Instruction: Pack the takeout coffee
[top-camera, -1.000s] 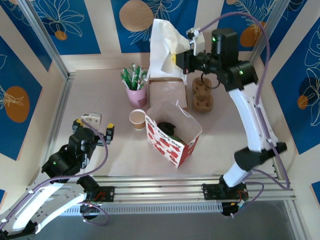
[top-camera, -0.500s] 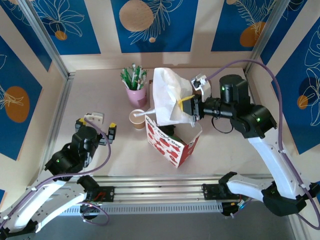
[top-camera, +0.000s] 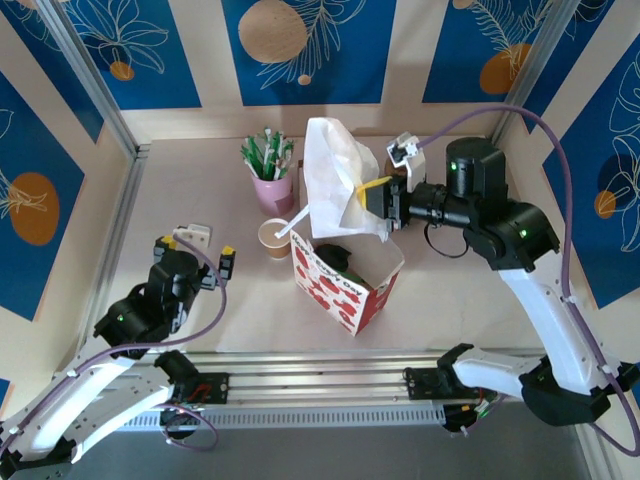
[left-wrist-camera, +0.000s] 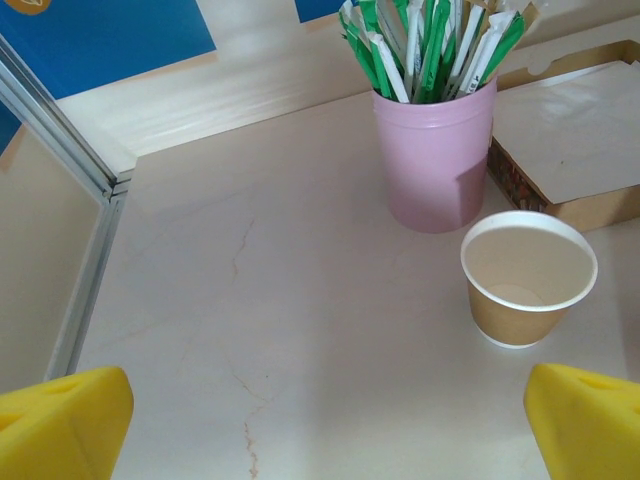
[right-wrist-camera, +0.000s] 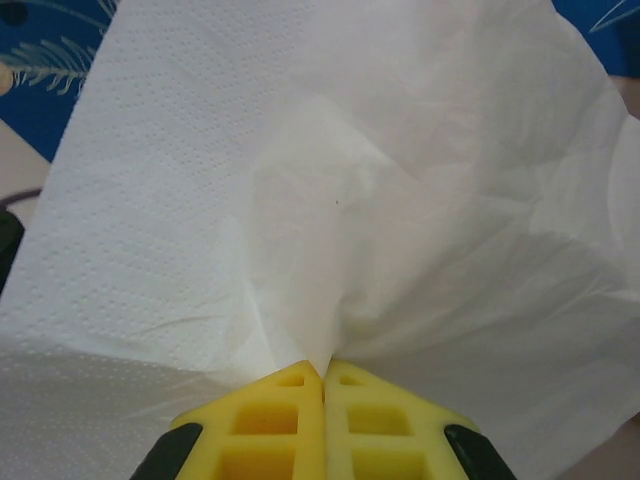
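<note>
Pale table (left-wrist-camera: 250, 300), paper cup (left-wrist-camera: 528, 265) empty, napkin (right-wrist-camera: 330, 180) pinched

Table (top-camera: 190, 200): pale marble-look top w/ faint veins; alu rail (top-camera: 120, 230) along left edge. Standing on it: pink cup (top-camera: 273, 192) of green/white sticks, upright, rear centre. Kraft paper cup (top-camera: 274, 238) upright, open-topped, just in front of pink cup, not touching. Red-patterned carton (top-camera: 340, 285) just beside paper cup, to its right. Flat brown box (left-wrist-camera: 570, 150) next to pink cup.
</note>
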